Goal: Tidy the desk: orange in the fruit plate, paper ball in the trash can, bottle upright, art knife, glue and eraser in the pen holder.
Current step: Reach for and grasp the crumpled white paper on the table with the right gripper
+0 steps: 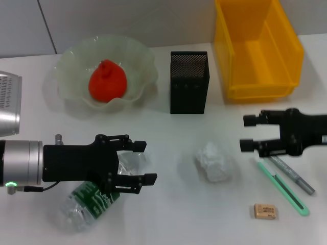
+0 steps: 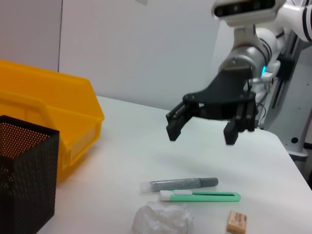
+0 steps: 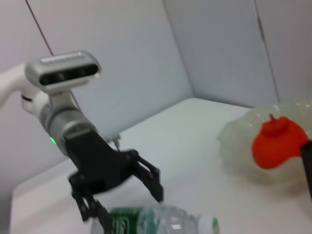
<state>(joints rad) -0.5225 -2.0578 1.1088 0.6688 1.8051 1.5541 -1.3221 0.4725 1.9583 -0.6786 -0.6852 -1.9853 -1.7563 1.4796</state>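
The orange [image 1: 107,81] lies in the fruit plate [image 1: 71,58]. The bottle [image 1: 92,200] lies on its side at the near left. My left gripper [image 1: 145,162] is open right over it, one finger on each side; the right wrist view shows this gripper [image 3: 124,200] and the bottle [image 3: 161,222]. The paper ball [image 1: 213,162] sits mid-table. My right gripper [image 1: 247,133] is open and empty, above the grey glue stick [image 1: 292,174] and the green art knife [image 1: 283,189]. The eraser [image 1: 265,211] lies near the front. The pen holder [image 1: 189,81] and the trash can [image 1: 258,48] stand at the back.
My left arm's silver wrist camera shows at the left edge. The left wrist view shows my right gripper [image 2: 202,129] over the glue stick [image 2: 180,184], knife [image 2: 202,196], eraser [image 2: 236,222] and paper ball [image 2: 163,219].
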